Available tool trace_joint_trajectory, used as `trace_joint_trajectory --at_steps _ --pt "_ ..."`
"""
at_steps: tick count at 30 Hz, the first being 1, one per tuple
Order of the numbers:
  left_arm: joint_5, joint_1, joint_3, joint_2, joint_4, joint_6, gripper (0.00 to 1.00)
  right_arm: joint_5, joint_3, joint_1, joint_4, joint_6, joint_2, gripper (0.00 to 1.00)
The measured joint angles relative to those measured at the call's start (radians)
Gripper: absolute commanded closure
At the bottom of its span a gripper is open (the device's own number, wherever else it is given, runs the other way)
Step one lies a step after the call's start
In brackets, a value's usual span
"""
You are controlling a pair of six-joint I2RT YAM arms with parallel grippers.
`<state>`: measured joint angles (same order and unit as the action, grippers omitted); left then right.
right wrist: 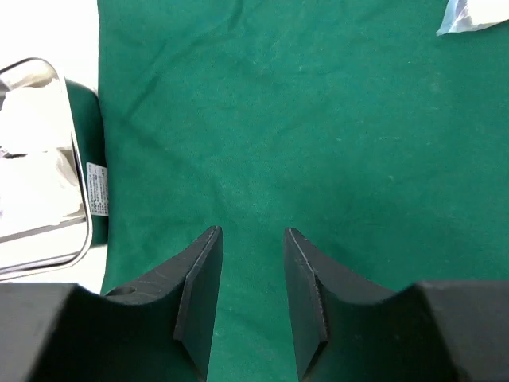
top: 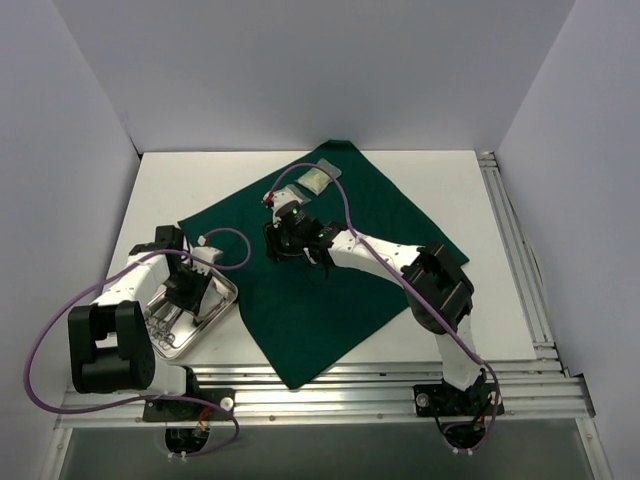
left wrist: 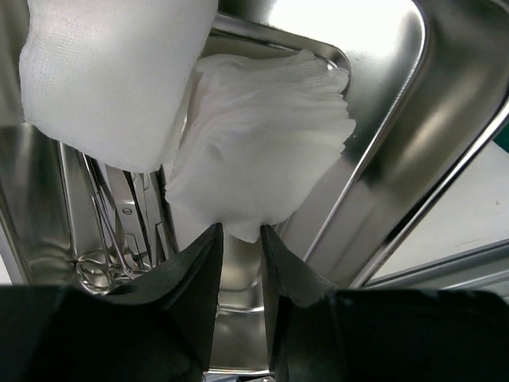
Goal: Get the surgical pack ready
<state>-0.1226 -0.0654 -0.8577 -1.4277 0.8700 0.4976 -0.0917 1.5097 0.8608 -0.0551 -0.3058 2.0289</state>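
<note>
The dark green drape (top: 330,270) lies spread across the table's middle. The steel tray (top: 228,300) stands off its left edge and holds steel scissor-like instruments (top: 165,328). My left gripper (top: 185,290) is down in the tray. In the left wrist view it (left wrist: 241,232) is shut on the lower corner of a fanned stack of white gauze pads (left wrist: 262,135). A second gauze pad (left wrist: 111,79) sits beside it, and the instruments (left wrist: 103,255) lie to the left. My right gripper (right wrist: 253,232) is open and empty above the bare drape (right wrist: 318,119). Two clear packets (top: 315,180) lie on the drape's far corner.
The tray's rim (right wrist: 75,183) and a white label tag (right wrist: 97,189) show at the left of the right wrist view, and a packet corner (right wrist: 473,16) at the top right. Aluminium rails (top: 515,260) run along the table's right and near edges. White walls close in the table.
</note>
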Motion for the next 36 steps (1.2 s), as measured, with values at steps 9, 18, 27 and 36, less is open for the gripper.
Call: trace_joint_trajectory --at_steps 9,18,27,36 --pt "0.005 0.025 -0.009 -0.049 -0.017 0.013 0.64 0.0 -0.032 -0.005 -0.005 0.0 -0.01 0.68" --pt "-0.028 0.037 -0.028 -0.046 -0.014 0.019 0.63 0.0 -0.051 -0.026 -0.009 0.0 -0.017 0.67" --pt "-0.044 0.038 -0.072 0.03 0.049 0.041 0.51 0.0 -0.108 -0.065 -0.009 0.0 -0.1 0.68" --pt "-0.053 0.045 -0.348 0.142 0.22 0.064 0.28 -0.001 -0.214 -0.183 -0.043 -0.001 -0.259 0.67"
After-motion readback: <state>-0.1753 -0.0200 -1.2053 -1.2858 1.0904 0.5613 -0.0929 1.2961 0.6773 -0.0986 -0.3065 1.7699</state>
